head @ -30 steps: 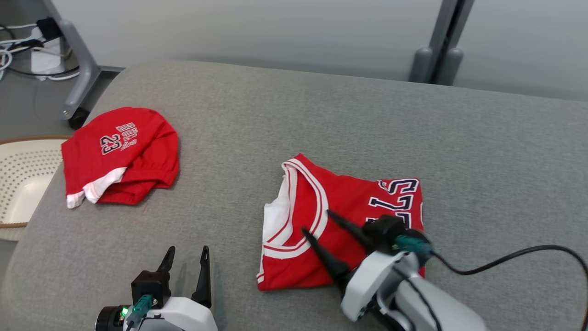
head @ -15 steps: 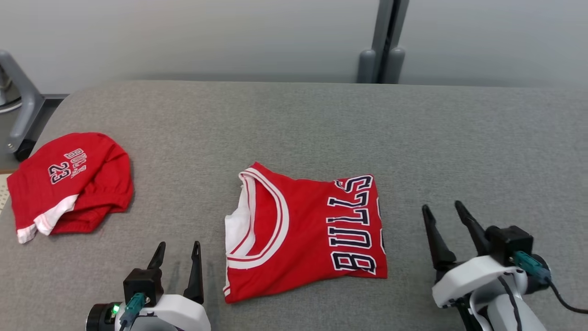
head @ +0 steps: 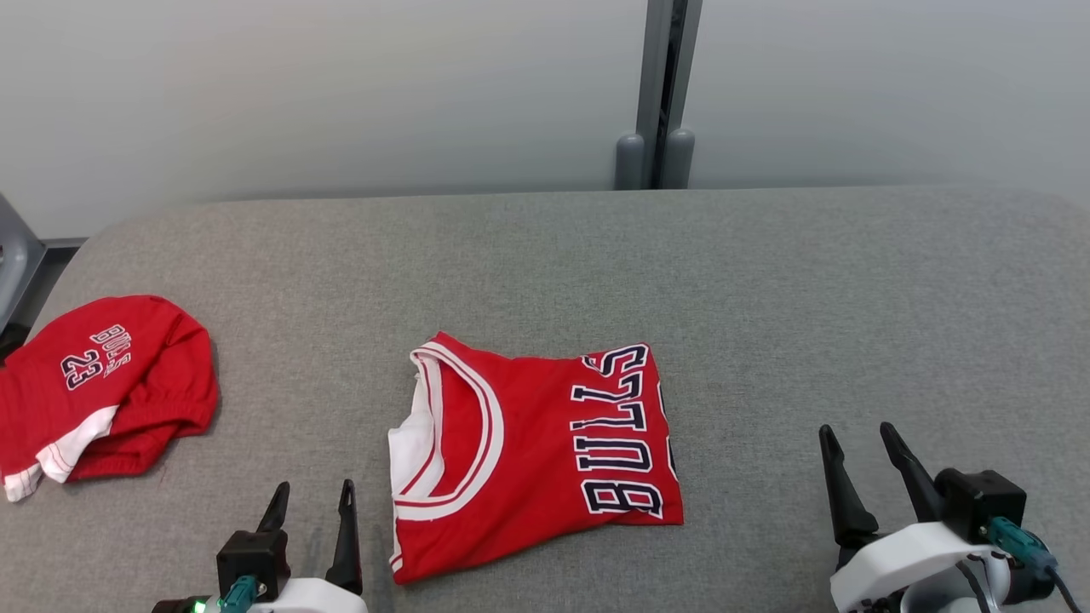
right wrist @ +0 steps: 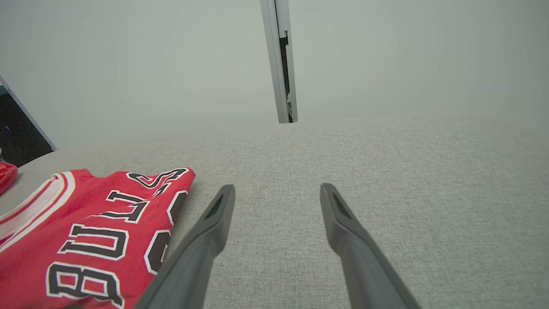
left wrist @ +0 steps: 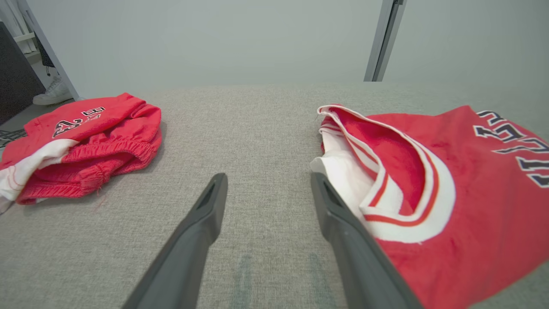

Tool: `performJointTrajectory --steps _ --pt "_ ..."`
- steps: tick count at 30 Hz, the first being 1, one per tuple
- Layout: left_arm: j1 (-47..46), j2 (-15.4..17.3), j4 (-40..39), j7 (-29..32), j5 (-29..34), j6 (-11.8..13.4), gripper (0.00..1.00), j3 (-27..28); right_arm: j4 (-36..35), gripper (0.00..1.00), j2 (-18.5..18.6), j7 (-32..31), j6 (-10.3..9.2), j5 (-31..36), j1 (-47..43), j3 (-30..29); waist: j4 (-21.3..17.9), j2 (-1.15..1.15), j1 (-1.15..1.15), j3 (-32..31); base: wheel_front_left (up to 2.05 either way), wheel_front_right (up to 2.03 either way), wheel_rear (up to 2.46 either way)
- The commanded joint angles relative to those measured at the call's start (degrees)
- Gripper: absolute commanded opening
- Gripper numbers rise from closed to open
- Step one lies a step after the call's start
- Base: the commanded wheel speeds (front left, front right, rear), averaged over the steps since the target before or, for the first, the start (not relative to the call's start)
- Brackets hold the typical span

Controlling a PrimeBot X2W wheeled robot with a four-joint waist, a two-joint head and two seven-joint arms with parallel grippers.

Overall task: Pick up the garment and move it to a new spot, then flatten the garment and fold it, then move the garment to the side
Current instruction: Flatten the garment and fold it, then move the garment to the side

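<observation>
**Step in hand.** I am reading the jersey [head: 536,451] as already folded: it is lying as a compact, roughly rectangular stack at the centre of the tabletop [head: 766,298]. I am judging that only the final move to the side is outstanding.

**Tool state.** The left tool [head: 312,487] is standing at 8 o'clock from the jersey, with its inner finger just beside the collar edge. The right tool [head: 855,430] is standing at 4 o'clock, apart from the cloth. Both are showing their fingers spread wide and carrying nothing.

**Next move.** I am expecting to need a pinch through every layer at one edge of the stack. A low, level carry should then be keeping the fold from opening. A single-layer grip would probably be peeling the top panel away.

**Materials and shapes.**
- Jersey: soft red knit, limp, with white banded trim curving around the neck opening. Dark lettering outlined in white is running along one end, and a white inner layer is showing at the collar side.
- Shorts [head: 102,383]: red, bundled, with a gathered waistband and white trim. They are lying at 9 o'clock, well apart from the jersey.
- Tabletop: grey woven cloth covering with rounded corners.
</observation>
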State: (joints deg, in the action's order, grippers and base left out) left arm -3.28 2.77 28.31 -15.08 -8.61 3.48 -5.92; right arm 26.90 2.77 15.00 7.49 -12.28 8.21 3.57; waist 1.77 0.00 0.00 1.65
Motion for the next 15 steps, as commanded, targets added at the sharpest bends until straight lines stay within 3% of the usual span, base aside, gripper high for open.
performJointTrajectory --steps 1,15 --pt "0.64 0.27 -0.5 -0.11 0.37 0.37 1.0 0.42 0.07 1.0 0.3 0.24 0.0 -0.76 -0.68 -0.36 -0.45 0.0 0.0 -0.59 0.0 0.0 0.0" --pt "0.04 0.26 -1.81 -0.11 0.08 0.04 1.0 -0.45 1.03 1.0 0.27 0.25 0.0 -1.9 -0.05 1.68 0.63 0.0 0.0 1.29 0.0 0.0 0.0"
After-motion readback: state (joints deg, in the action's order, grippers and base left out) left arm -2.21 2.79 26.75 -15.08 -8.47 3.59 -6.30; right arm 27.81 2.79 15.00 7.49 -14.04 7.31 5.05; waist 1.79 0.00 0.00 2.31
